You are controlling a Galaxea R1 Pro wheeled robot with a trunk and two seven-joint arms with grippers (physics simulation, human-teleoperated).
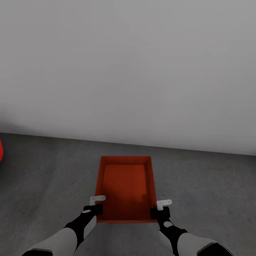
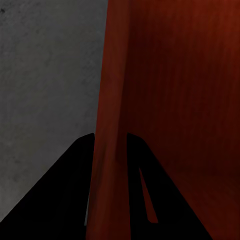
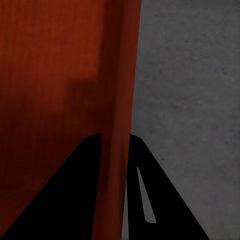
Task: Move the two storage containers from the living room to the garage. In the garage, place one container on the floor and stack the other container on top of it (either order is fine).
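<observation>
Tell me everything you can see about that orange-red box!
The storage container is an orange-red open rectangular bin, no lid, smooth plastic-looking walls, nothing inside. It sits level over the grey concrete floor, near a plain wall. The left gripper pinches its left wall, the right gripper its right wall.

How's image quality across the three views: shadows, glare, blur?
Head view: flat even light, no glare, sharp; faint shade inside the bin. Left wrist view: soft, bin wall streaky, left hand pure black silhouette. Right wrist view: same softness, right hand black, a dim shadow patch on the bin.
</observation>
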